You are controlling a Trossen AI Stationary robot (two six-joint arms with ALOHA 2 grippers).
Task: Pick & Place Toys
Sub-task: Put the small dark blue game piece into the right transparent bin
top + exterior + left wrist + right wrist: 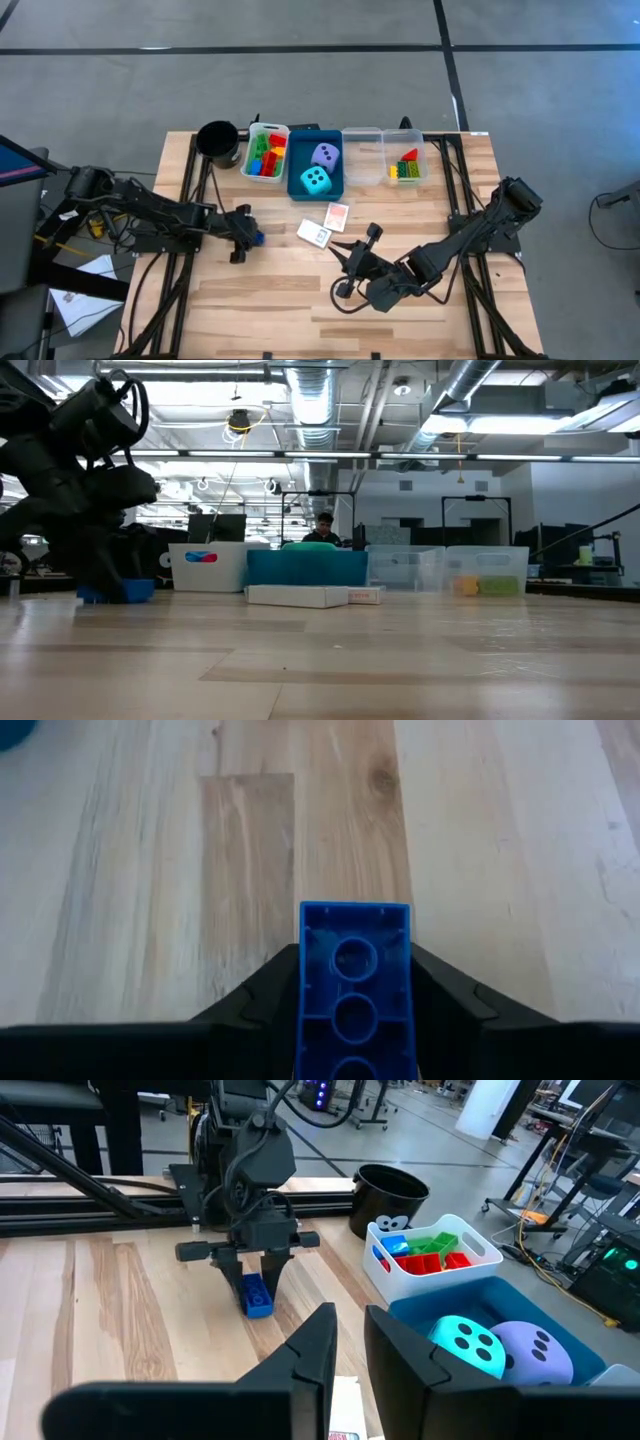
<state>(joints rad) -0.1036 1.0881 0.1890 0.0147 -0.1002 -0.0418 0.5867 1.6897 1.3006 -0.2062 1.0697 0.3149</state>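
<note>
A blue brick [355, 970] sits between the fingers of my left gripper [246, 235] on the table's left half, hollow underside toward the wrist camera. My right gripper [358, 248] hovers shut and empty at mid-table, near two card packs [337, 215] [314, 233] lying flat on the wood. A cyan die [315, 180] and a lavender die [325, 154] lie in the blue tray [300, 192]. Coloured bricks fill the white tray [266, 152], and a few more lie in a clear tray [404, 166]. My left gripper pinches the blue brick by its two long sides [303, 982], one finger on each. The fingers [235, 1270] slant down at it from the table's left side and lie along the brick. The brick's lower end [259, 1309] rests on the table.
A black cup [217, 140] stands at the far edge, left of the white tray. An empty-looking clear tray [362, 155] sits between the blue tray and the other clear one. Bare wood spreads over the near half of the table [270, 300].
</note>
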